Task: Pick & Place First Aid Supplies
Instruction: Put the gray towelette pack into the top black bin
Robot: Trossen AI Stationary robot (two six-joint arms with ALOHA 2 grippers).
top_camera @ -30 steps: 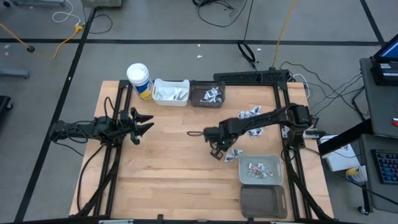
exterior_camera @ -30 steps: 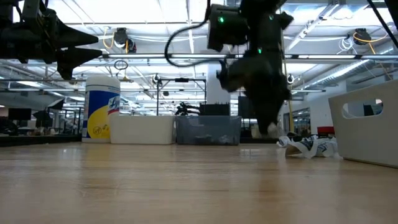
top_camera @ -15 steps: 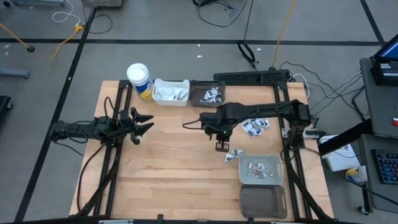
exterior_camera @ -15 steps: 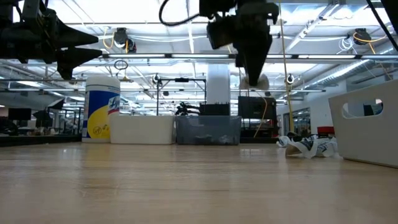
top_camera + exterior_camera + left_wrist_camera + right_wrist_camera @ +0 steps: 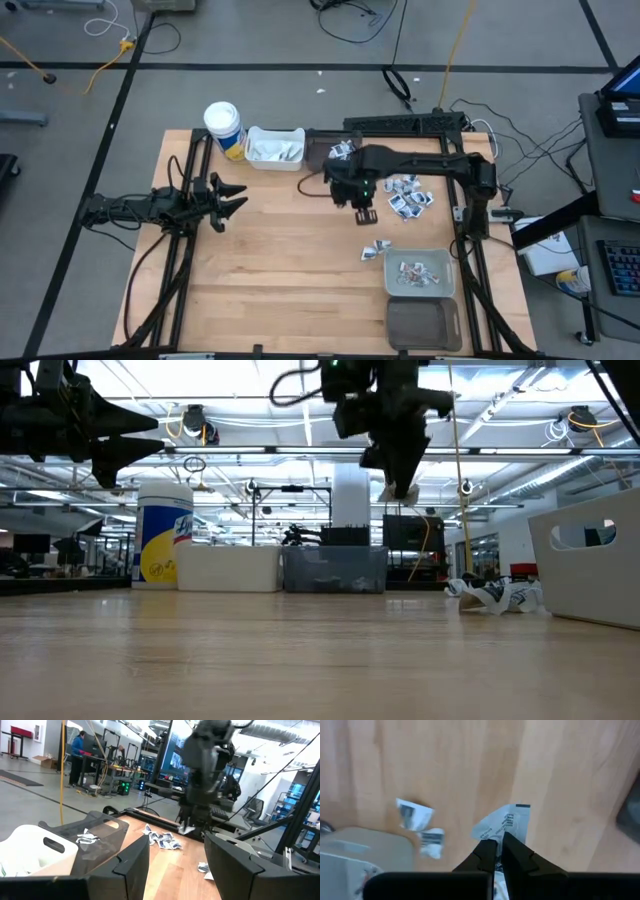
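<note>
Right gripper [image 5: 498, 851] pinched shut on one packet [image 5: 506, 823] by its edge, held above table centre. Looks light, floppy, probably slick; edge grip is marginal. Left gripper [image 5: 232, 201] half-open, idle at left.

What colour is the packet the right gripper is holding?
White with dark print; the packet shows best in the right wrist view, pinched by the right gripper.

Even overhead light falls on the pale wooden table [image 5: 270, 260], with only soft shadows under the arms. In the low view, bright ceiling strip lights [image 5: 250, 385] glare behind the silhouetted right gripper [image 5: 400, 488]. The right wrist view is slightly blurred.
</note>
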